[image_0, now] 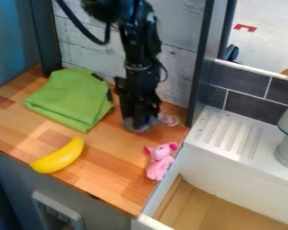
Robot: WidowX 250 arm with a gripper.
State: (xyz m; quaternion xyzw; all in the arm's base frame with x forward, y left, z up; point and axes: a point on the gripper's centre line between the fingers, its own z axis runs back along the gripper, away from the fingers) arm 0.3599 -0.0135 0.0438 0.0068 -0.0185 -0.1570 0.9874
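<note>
- I judge this to be close work, low over the brown wooden counter with its block pattern [119, 152]: my black two-finger gripper [141, 127] hangs down near its back edge.
- How far apart my jaws stand I cannot tell, nor whether they have hold of anything.
- The nearest thing is a small, rounded, pale-pink object [170, 120], just beside my tip on the sink side. I cannot make out what it is, or whether I touch it.
- As I judge it, the next move calls for a small, careful alignment at that object, or a straight lift if it turns out I already have a grip.
- Toward the counter's front, beside the sink, lies a soft pink toy animal with big round ears [159, 162]. It is near the edge, so a careless nudge could tip it over.
- A smooth yellow toy banana [59, 156] lies slantwise by the front edge, well apart from me.
- A folded bright-green cloth [74, 99] lies at the back, near my arm; a low sweep that way could drag it.
- The white sink with a ridged drainboard [227, 134] and a dark upright post [201, 67] limit my room on that side, and the whitish plank wall [176, 49] limits it behind me.
</note>
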